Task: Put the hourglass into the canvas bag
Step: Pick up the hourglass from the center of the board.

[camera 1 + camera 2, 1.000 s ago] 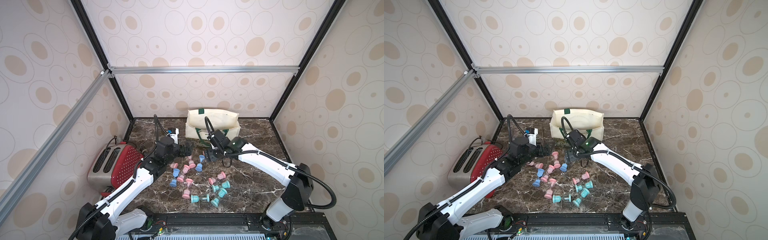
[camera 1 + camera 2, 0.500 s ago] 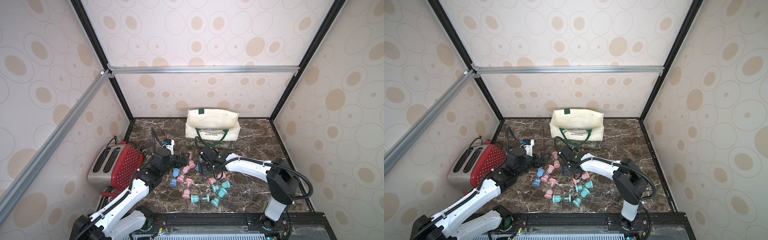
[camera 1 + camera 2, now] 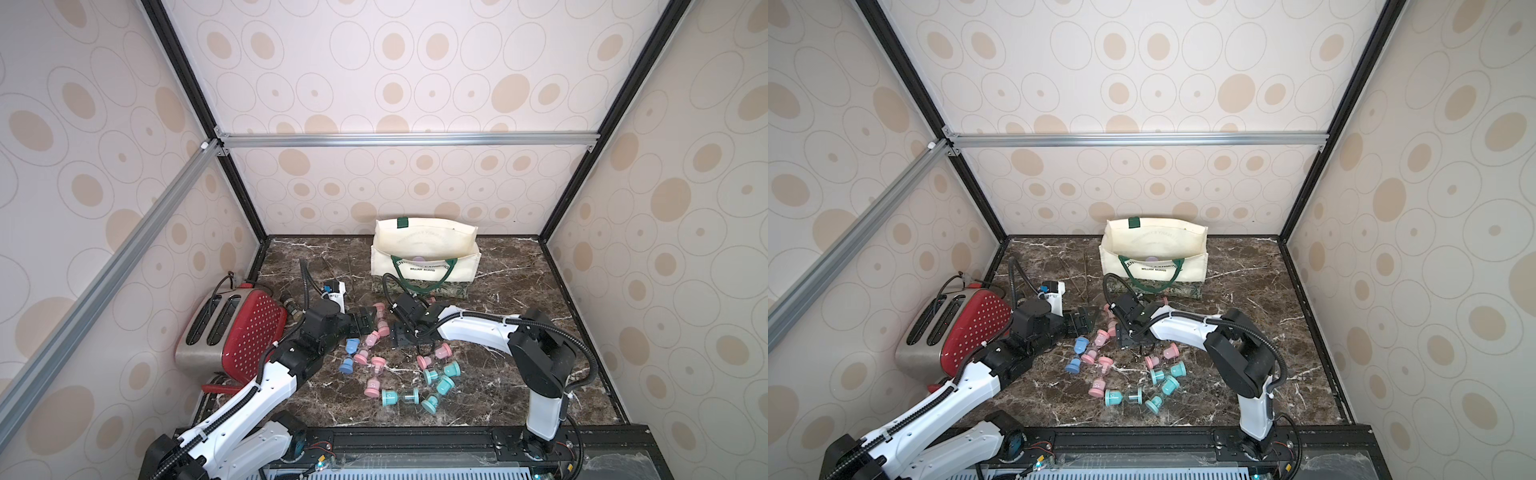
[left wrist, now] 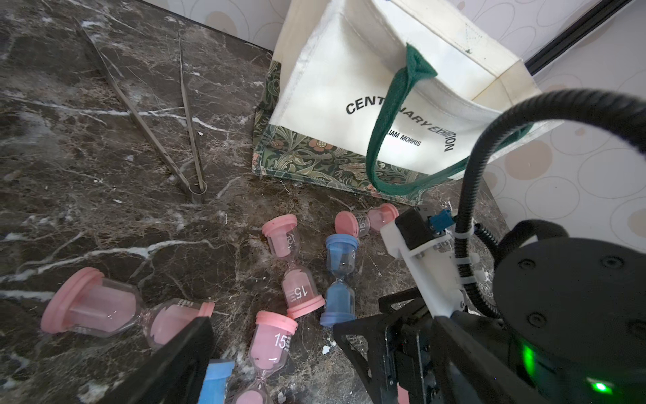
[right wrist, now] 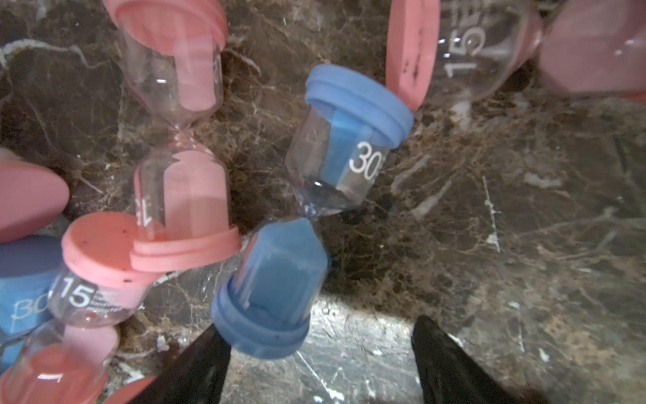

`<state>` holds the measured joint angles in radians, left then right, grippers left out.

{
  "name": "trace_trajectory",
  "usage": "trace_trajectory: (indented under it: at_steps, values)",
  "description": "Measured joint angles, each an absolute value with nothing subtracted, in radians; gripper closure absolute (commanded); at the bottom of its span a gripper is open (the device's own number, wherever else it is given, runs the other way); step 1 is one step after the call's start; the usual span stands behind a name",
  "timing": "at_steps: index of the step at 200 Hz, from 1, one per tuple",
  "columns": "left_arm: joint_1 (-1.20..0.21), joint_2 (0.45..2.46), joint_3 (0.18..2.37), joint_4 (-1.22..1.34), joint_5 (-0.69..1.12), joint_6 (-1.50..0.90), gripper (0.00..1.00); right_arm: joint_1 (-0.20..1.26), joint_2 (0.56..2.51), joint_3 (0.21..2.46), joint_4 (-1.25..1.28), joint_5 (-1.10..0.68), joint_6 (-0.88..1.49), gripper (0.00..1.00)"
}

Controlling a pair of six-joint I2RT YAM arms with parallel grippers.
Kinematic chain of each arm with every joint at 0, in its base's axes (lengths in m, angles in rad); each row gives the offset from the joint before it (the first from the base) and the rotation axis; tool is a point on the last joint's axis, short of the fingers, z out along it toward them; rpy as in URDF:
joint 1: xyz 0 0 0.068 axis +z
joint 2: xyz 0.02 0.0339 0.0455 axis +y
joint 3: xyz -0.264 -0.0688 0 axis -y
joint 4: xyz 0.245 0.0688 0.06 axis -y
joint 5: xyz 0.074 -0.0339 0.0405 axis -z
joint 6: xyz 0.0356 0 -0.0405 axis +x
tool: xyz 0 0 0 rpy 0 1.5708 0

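Poised for the pick

In a top view the right gripper (image 3: 405,336) hung low, the left gripper (image 3: 365,323) spread and empty; the cream canvas bag with dark green handles (image 3: 424,249) stood open behind, a pale lilac shape (image 3: 419,259) inside, too small to name. Left wrist view: the blue-capped glass hourglass (image 4: 339,276) lay near the bag. Right wrist view: wide, empty jaws sat beside its cap; centring on the neck before closing seemed wise.

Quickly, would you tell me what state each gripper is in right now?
Left gripper: open, holding nothing.
Right gripper: open, empty; a blue hourglass lies by its fingers.
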<state>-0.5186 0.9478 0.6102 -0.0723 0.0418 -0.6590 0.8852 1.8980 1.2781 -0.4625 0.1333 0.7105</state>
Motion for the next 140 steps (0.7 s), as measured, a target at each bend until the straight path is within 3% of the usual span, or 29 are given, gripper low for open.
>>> trace_trajectory:
  at_steps: [70,140]
  values:
    - [-0.519,0.949,0.61,-0.068,0.035,-0.659,0.02,0.886,1.95,1.339,-0.461,0.183,0.735,0.14]
    - [-0.519,0.994,0.612,-0.064,0.044,-0.651,0.03,0.886,1.962,1.33,-0.516,0.238,0.72,0.25]
